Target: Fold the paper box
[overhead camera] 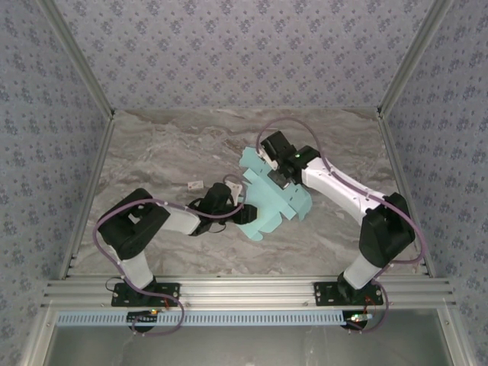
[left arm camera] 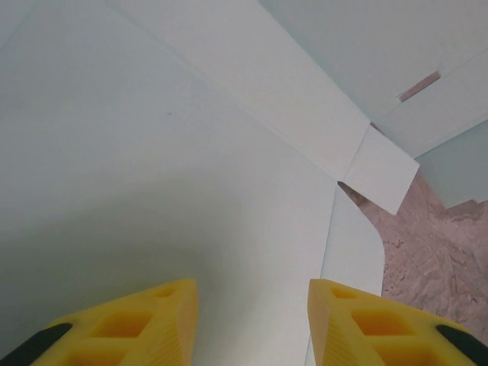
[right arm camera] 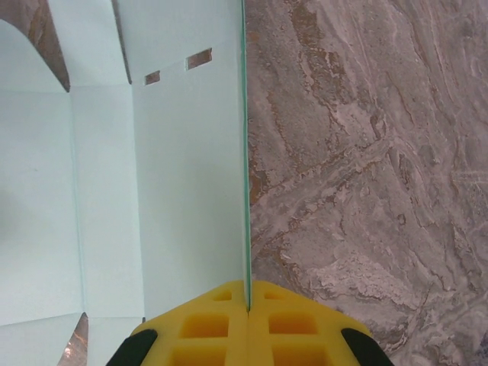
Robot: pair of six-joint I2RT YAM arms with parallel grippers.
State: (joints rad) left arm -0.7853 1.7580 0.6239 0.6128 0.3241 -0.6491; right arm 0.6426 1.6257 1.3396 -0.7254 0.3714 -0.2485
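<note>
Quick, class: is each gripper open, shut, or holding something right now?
Left gripper: open, fingers apart over the flat paper box.
Right gripper: shut on the paper box's edge.

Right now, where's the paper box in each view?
Top external: paper box at picture centre, on the table.
Left wrist: paper box covers most of the picture, upper left.
Right wrist: paper box on the left half, edge pinched in the yellow fingers.
Shared landmark: the marbled table beside it.
</note>
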